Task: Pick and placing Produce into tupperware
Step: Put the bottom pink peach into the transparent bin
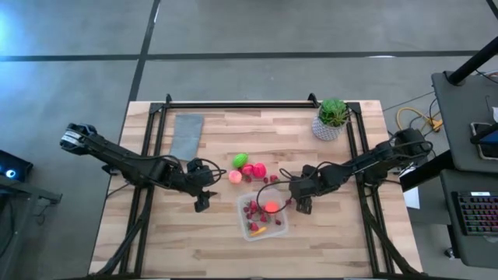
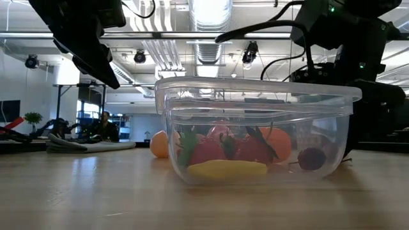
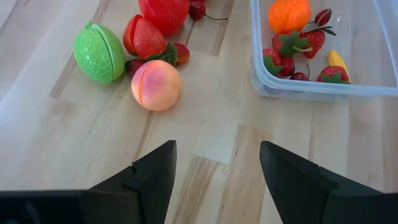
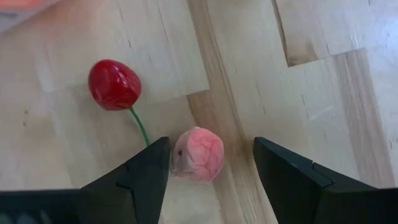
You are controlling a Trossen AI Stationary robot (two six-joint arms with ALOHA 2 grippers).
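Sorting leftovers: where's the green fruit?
High view: the green fruit lies on the table, behind the tupperware, beside the peach.

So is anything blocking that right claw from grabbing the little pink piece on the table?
Nothing visible does. In the right wrist view the small pink piece lies on bare wood between the open fingers of the right gripper, nearer one finger. A red cherry lies just beyond it, off to one side and not between them.
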